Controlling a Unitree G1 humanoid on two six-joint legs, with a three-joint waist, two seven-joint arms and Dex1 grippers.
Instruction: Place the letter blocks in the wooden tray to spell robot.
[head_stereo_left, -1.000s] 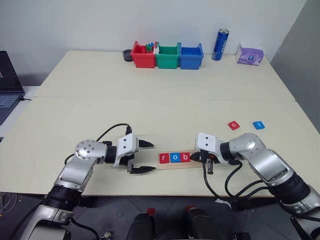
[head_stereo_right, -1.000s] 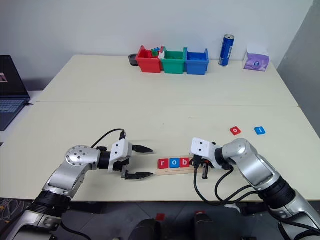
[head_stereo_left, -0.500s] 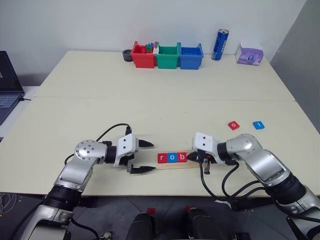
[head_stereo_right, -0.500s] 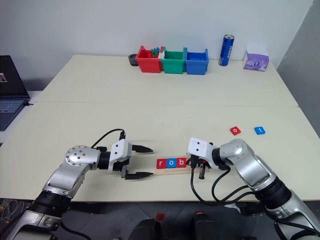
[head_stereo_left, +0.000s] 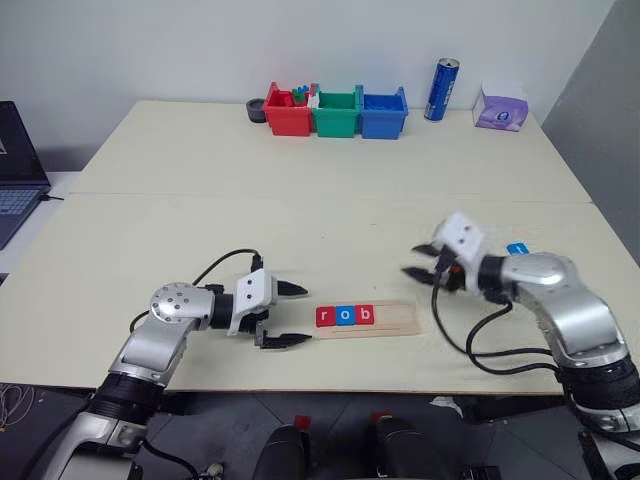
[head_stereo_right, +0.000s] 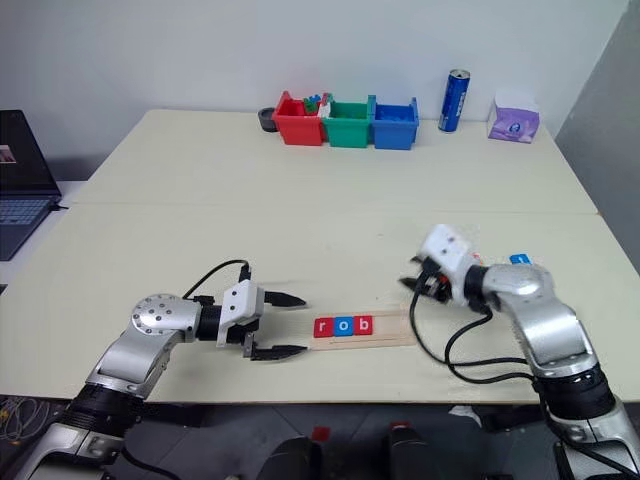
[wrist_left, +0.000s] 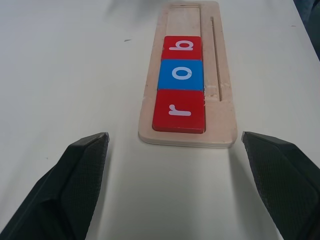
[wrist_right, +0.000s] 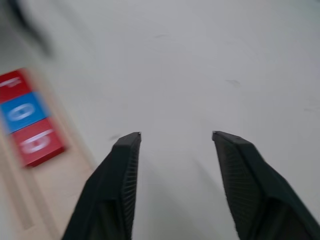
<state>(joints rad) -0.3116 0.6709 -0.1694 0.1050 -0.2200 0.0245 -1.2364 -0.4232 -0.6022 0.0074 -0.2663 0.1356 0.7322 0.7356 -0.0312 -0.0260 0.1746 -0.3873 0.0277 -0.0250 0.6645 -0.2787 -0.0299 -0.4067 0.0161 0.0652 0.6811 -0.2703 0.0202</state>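
Wooden tray (head_stereo_left: 366, 319) just beside spread left pincer (head_stereo_left: 291, 314), untouched.

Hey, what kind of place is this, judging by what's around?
Probably a lab or office test bench: a plain cream table, an open dark laptop at its edge, and red, green and blue plastic bins against a bare wall.

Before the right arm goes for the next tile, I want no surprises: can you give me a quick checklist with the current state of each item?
1. Wooden tray holds r, o, b in order: ok.
2. Two slots free past the b block: ok.
3. Right gripper open and empty: ok.
4. Left gripper open, clear of the tray's end: ok.
5. Blue loose tile on the table by the right forearm: ok.
6. Red loose tile's place: cannot tell, the right hand covers that spot.
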